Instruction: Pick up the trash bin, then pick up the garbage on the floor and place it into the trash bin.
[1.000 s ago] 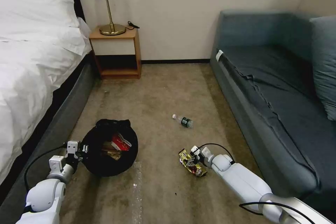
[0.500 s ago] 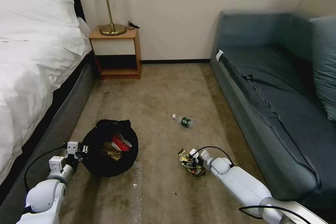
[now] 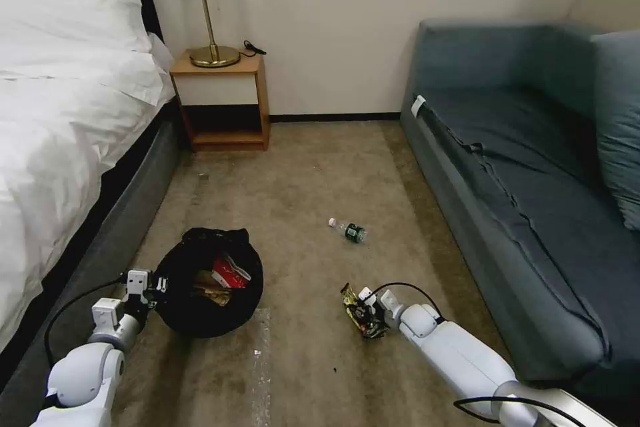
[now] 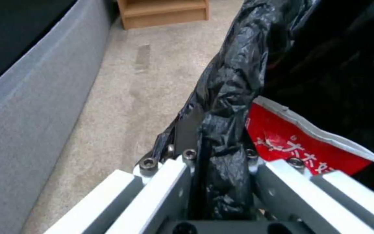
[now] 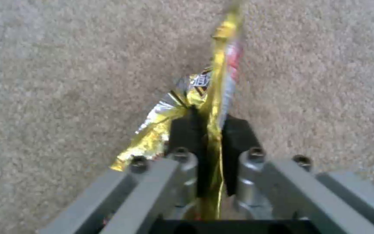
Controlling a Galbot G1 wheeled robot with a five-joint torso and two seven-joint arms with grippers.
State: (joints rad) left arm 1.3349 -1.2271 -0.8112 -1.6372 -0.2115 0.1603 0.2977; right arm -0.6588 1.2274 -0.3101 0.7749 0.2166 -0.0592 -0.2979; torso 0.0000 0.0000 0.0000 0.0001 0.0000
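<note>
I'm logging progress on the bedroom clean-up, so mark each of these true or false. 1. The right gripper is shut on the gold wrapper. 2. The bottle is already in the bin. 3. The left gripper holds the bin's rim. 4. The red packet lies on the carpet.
1. True: the right gripper pinches the gold wrapper.
2. False: the bottle lies on the carpet.
3. True: the left gripper clamps the trash bin at its bag-covered rim.
4. False: the red packet sits inside the bin.

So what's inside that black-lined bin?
Inside the round black-bagged trash bin lie a red snack packet and crumpled brown paper. Anything beneath them is hidden.
</note>
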